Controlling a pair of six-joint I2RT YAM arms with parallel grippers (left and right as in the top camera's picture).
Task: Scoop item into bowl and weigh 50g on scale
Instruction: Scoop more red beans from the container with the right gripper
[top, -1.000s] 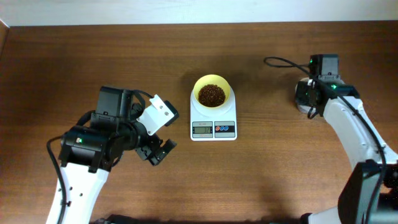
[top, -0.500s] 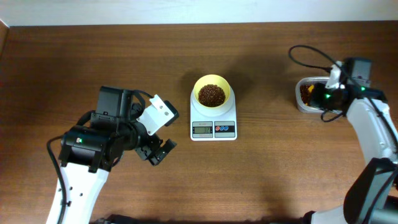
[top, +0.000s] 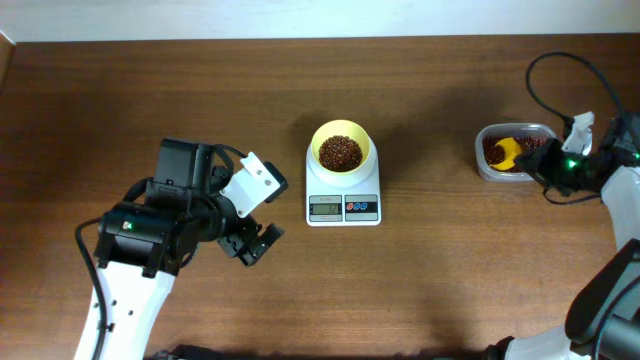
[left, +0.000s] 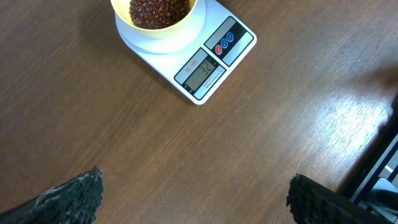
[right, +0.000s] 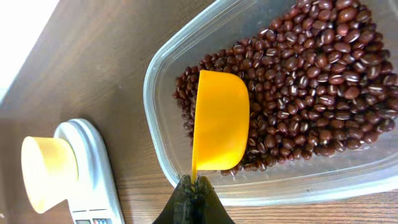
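White-shelled left arm with black joints, black textured left gripper, white right arm, green light, looping black cable

bowl sits on rear part of scale, mid worktop; beans inside bowl. tub well right of scale, near worktop's right edge; more beans in it, scoop lying on them. right claw at tub's right side, on scoop's handle. left claw left of scale, toward near side, apart from it.
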